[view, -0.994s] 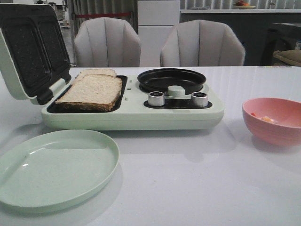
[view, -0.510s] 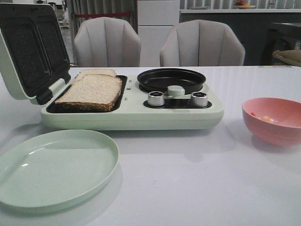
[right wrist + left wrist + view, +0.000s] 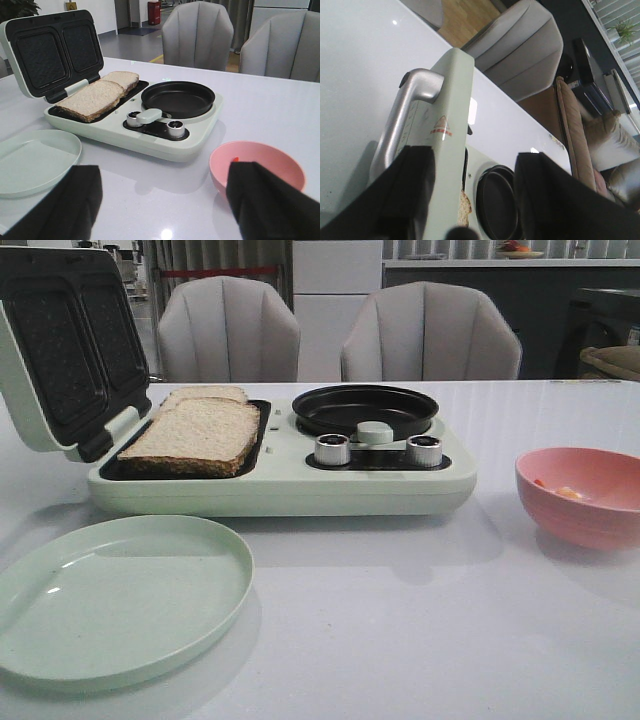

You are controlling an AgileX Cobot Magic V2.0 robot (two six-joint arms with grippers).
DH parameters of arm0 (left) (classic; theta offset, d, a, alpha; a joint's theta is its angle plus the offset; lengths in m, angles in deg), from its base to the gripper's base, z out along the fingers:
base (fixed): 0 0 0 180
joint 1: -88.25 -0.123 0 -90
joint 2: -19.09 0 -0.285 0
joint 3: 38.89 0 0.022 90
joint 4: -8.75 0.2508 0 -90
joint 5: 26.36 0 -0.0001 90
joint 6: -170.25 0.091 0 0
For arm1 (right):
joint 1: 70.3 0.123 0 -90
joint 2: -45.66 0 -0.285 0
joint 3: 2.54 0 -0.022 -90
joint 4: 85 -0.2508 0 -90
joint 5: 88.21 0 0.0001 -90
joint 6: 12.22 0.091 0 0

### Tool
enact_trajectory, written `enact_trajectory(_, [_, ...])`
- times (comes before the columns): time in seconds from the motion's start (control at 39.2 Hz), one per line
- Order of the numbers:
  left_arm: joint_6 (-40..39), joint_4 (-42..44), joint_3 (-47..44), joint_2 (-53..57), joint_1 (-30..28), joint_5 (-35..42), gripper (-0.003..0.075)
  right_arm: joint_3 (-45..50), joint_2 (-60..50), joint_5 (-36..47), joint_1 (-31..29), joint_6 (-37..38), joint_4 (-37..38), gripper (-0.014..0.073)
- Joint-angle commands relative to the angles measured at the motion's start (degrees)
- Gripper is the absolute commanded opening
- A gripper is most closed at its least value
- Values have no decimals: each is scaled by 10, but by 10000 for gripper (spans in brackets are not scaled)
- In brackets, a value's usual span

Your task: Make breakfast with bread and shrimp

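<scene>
Two slices of bread (image 3: 195, 430) lie side by side on the dark grill plate of a pale green breakfast machine (image 3: 280, 485); they also show in the right wrist view (image 3: 92, 97). Tiny orange shrimp (image 3: 567, 493) lie in a pink bowl (image 3: 580, 525) at the right. My left gripper (image 3: 472, 155) is open, its fingers (image 3: 405, 195) still short of the raised lid and its silver handle (image 3: 405, 110). My right gripper (image 3: 165, 170) is open and empty above the table, near the pink bowl (image 3: 250, 147). Neither gripper shows in the front view.
The machine's lid (image 3: 60, 350) stands open at the left. A black round pan (image 3: 365, 410) and two silver knobs (image 3: 333, 450) are on its right half. A pale green plate (image 3: 120, 600) lies at the front left. Two grey chairs (image 3: 430, 335) stand behind the table.
</scene>
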State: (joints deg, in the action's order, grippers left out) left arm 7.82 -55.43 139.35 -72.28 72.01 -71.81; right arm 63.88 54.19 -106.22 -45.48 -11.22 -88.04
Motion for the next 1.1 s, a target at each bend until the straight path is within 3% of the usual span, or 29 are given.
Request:
enact_trajectory(0.0, [32,-55,20,-9,-4,-21,368,-16,5,52,-2,0,2,613])
enact_trajectory(0.54, [106,-87,20,-131,-4,-52,366,-16,5,52,-2,0,2,613])
enact_trajectory(0.71, [164,-164,20,-143,6,-96,365,-16,5,51,-2,0,2,613])
enact_trajectory(1.07, [233,-191,20,-149,95,-102,365,-16,5,51,-2,0,2,613])
